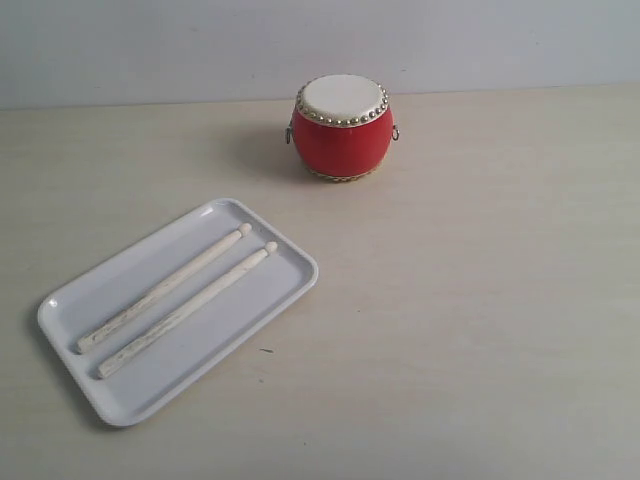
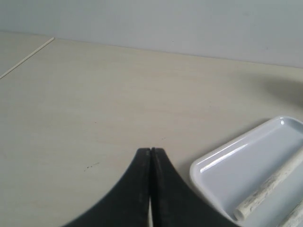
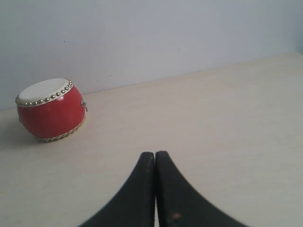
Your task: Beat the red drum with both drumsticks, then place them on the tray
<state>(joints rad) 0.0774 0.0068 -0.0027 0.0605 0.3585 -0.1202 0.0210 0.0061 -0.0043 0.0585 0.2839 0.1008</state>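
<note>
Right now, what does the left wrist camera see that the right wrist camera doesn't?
Only the left wrist view: one corner of the white tray with parts of two drumsticks lying in it, and the left claw, shut and empty.
Only the right wrist view: the red drum standing upright on the table, and the right claw, also shut and empty.
Both: the pale table and the plain wall behind it.
</note>
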